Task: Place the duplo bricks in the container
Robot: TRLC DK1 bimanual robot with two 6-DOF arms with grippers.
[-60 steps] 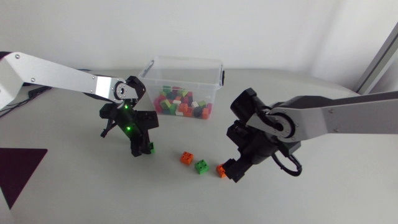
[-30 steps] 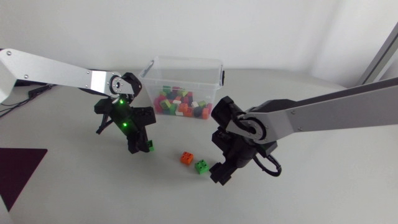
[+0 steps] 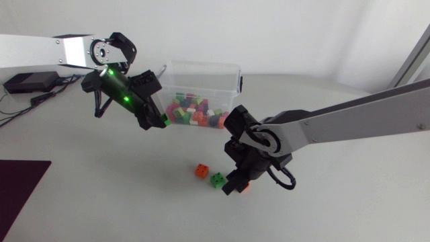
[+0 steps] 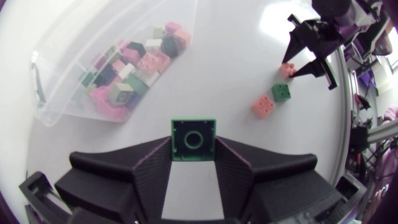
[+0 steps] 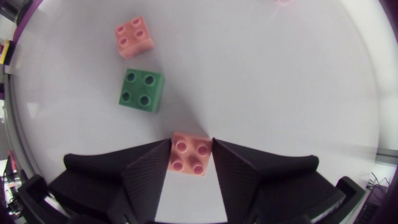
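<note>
Left claw (image 4: 193, 148): clenched on a small green square plastic duplo brick (image 4: 193, 132). The fingers press two opposite sides and the hollow underside faces the wrist camera. The brick is carried clear of the white desk (image 3: 101, 202).
Held brick to bin: the clear plastic container (image 3: 201, 64), part-filled with mixed coloured bricks, lies ahead of this claw and off to one side. In the head view the claw sits just outside the bin's left front corner, not yet over the opening.
Coming move (my judgement): carry the brick over the near wall, then release. It turns on clearing the rim, and I cannot tell how high the brick rides against it.
Axes: the brick is square, so there is no long axis to mind. The bin's long side runs across the head view, which makes a wide target.
Room: nothing shows between the left claw and the bin.
Right claw (image 5: 189, 144): down on the desk, closed on a pale orange square duplo brick (image 5: 190, 157) with its studs up (both fingers look to touch it).
Ahead of right claw: a loose dark green square duplo brick (image 5: 142, 91) lies near. Beyond it is a loose orange square duplo brick (image 5: 134, 36), apart from the green one.
Nearer arm: the right arm is nearer to both loose bricks. The left claw is well apart from them.
Far: the bin also lies beyond the right claw, across bare desk. The risk is both arms meeting at the bin's front wall.
</note>
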